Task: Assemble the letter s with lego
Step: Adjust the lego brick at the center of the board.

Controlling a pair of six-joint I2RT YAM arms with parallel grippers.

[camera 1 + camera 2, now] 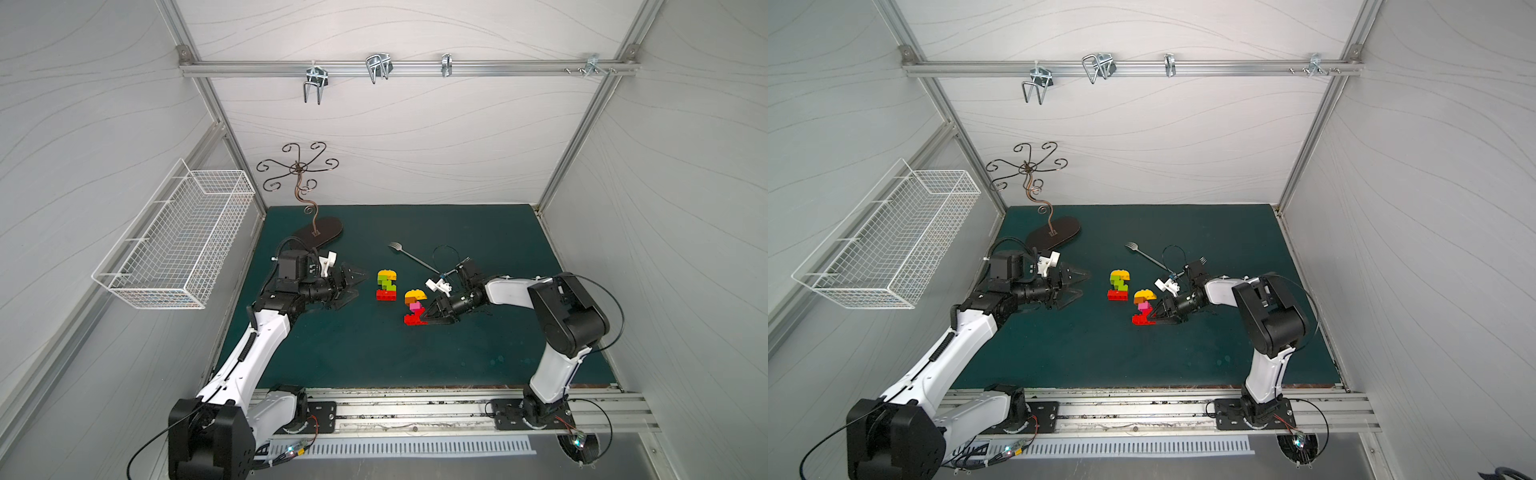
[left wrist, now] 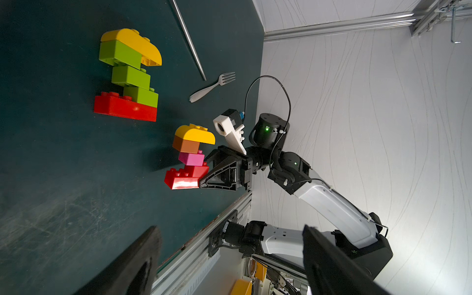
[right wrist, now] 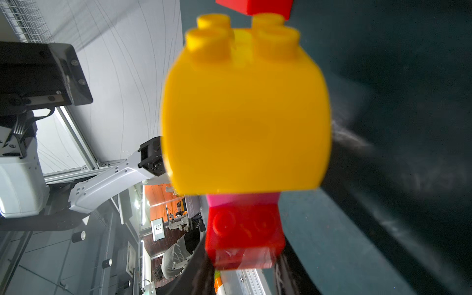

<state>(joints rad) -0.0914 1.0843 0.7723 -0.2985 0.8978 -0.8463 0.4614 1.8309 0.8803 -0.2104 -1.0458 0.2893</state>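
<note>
While the left claw (image 1: 360, 284) hangs spread wide and empty at 9 o'clock of the green stack (image 1: 388, 284), near it but apart, the right claw (image 1: 424, 317) is clenched on the red base brick (image 1: 409, 319) of the pink stack (image 1: 414, 306). That stack sits near mid-tabletop (image 1: 332, 353), at 4 o'clock of the green one, close but not touching. Its claw reaches in from 3 o'clock. A fork (image 1: 411, 257) lies at 1 o'clock of the green stack.

Bare mat (image 1: 353, 353) is lying free in front; only a narrow gap is separating the green stack (image 1: 387, 284) from the pink stack (image 1: 414, 306), a fork (image 1: 411, 257) lying behind.
</note>
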